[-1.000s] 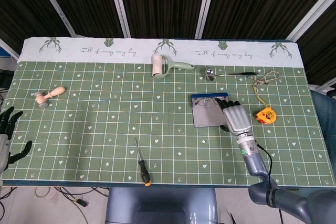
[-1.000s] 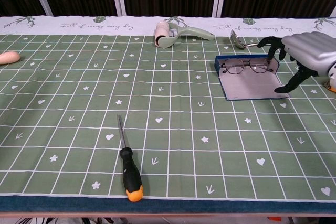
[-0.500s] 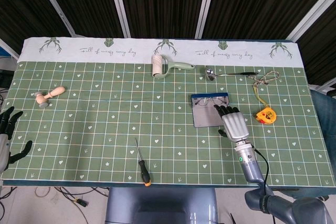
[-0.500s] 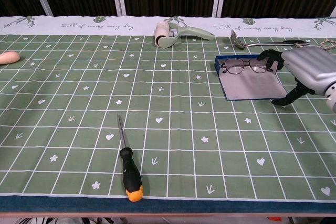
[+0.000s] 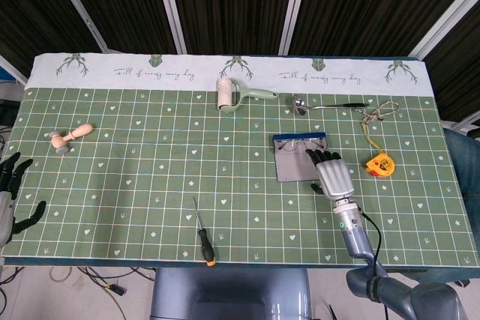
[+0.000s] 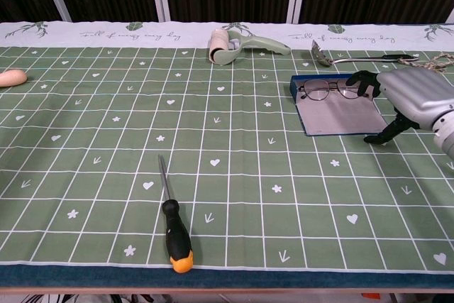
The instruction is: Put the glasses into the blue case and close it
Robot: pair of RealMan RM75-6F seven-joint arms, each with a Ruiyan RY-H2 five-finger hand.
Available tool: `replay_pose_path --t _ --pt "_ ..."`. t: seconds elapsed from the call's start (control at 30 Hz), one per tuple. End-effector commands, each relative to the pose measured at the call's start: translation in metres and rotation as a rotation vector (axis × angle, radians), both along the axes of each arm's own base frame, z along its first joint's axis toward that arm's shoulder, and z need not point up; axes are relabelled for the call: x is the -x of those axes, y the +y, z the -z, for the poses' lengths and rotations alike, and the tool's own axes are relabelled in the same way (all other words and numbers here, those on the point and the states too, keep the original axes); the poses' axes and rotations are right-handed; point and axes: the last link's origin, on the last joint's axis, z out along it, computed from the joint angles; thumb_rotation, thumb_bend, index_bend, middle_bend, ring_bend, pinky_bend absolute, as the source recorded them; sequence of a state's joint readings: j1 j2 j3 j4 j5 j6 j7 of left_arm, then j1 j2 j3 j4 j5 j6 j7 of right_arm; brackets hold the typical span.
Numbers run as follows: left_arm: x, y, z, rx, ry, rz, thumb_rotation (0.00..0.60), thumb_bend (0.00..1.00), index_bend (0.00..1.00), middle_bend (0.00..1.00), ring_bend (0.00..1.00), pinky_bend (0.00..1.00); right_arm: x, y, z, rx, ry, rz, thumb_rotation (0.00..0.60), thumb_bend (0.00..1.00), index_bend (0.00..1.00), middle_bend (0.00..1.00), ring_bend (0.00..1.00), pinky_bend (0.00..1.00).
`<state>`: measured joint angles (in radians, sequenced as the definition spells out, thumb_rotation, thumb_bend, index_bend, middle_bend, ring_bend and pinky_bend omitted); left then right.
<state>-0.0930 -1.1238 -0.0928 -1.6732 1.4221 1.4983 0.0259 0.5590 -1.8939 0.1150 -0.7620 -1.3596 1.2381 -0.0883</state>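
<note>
Currently, the glasses (image 6: 330,89) are seen lying in the far part of the open blue case (image 6: 339,116), whose lid is spread flat on the table (image 6: 213,196). The right hand (image 6: 411,99) is held at the case's right edge, fingers spread and curled, nothing gripped. The left hand (image 5: 9,192) is kept empty and apart at the table's left edge. If the lid is lifted one-sidedly, the case may be slid or the glasses caught askew, so closure could be blocked.
</note>
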Motion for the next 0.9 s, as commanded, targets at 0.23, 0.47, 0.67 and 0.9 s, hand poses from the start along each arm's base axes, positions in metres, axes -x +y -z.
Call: replay_pose_path --t 0.23,0.47,0.67,0.9 --pt "0.0001 -0.0001 -0.0001 0.000 0.000 -0.001 0.600 0.31 0.09 0.00 0.00 0.00 -0.0006 -0.0023 0.0025 0.007 -0.006 0.000 0.600 0.10 0.25 0.31 0.33 0.38" --pt "0.0002 0.0001 0.0000 -0.001 0.000 -0.001 0.600 0.31 0.09 0.00 0.00 0.00 0.0002 -0.0032 0.0036 0.010 -0.010 0.005 0.600 0.11 0.25 0.31 0.33 0.37" --pt "-0.0001 0.0002 -0.0002 -0.002 0.000 -0.001 0.600 0.31 0.09 0.00 0.00 0.00 0.0007 -0.0034 0.0051 0.009 -0.011 0.009 0.600 0.11 0.25 0.31 0.33 0.38" --pt "-0.0001 0.0002 -0.0001 -0.001 -0.001 -0.001 0.600 0.31 0.09 0.00 0.00 0.00 0.0005 -0.0038 0.0064 0.008 -0.011 0.010 0.600 0.14 0.26 0.32 0.34 0.38"
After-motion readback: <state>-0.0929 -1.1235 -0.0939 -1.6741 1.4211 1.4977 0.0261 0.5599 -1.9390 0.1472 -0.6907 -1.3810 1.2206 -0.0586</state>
